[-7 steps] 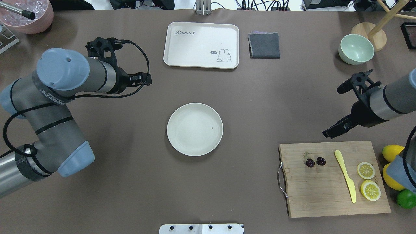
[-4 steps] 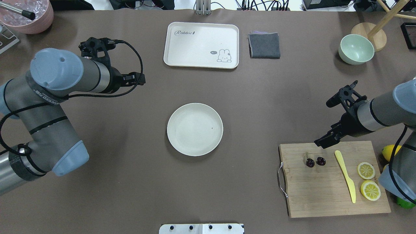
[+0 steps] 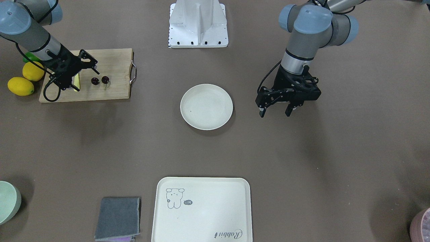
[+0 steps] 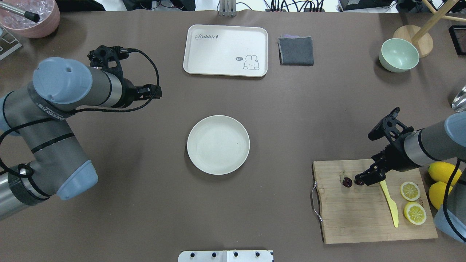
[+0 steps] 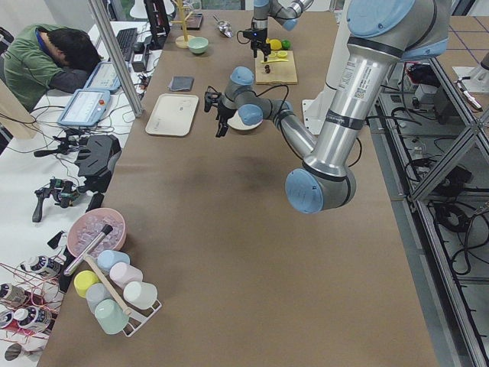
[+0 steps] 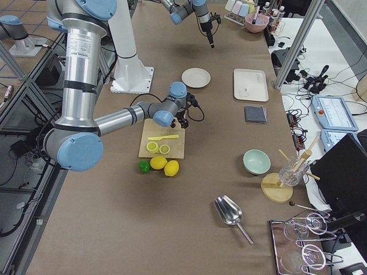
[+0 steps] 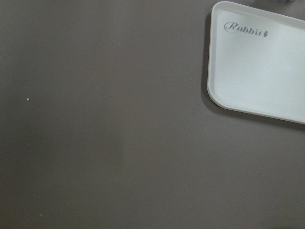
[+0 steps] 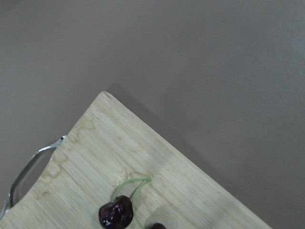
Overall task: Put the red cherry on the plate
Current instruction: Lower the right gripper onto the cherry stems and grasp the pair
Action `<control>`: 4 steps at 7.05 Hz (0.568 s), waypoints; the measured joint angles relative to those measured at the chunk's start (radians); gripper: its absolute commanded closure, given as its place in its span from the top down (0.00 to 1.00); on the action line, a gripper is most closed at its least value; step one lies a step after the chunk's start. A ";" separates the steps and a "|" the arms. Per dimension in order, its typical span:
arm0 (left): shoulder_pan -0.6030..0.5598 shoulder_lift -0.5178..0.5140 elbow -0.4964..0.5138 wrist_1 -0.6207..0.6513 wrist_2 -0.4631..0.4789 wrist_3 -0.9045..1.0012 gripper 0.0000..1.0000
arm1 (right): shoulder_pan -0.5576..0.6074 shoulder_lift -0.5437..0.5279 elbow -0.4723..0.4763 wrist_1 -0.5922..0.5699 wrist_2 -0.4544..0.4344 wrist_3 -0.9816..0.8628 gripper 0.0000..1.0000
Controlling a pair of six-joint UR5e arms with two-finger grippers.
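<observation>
The red cherry is a pair of small dark fruits with thin green stems, lying near the far left corner of the wooden cutting board. My right gripper hangs open just over the board, its near fingertip above the right-hand fruit. The front-facing view shows the red cherry beside the spread fingers of the right gripper. One fruit of the red cherry sits at the bottom of the right wrist view. The off-white plate lies bare at the table's middle. My left gripper hovers open, right of the plate in that view.
A yellow knife and two lemon halves share the board, with whole lemons beside it. At the back are a cream rabbit tray, a grey cloth and a pale green bowl. A pink bowl sits far left.
My right arm has swung down and inward from above the table to the board's far edge, ending over the cherries. My left arm drifted slightly to the left.
</observation>
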 measured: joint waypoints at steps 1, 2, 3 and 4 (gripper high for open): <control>0.000 0.000 0.000 0.000 -0.001 0.000 0.98 | -0.022 -0.008 0.000 0.005 -0.019 0.001 0.93; 0.001 0.001 0.000 0.000 -0.001 0.000 0.98 | -0.043 -0.009 0.000 0.007 -0.041 0.004 0.86; 0.002 0.001 0.000 0.000 -0.001 -0.001 0.98 | -0.060 -0.009 0.000 0.008 -0.059 0.007 0.69; 0.002 0.001 0.001 0.000 0.000 -0.001 0.98 | -0.070 -0.010 -0.001 0.008 -0.071 0.008 0.56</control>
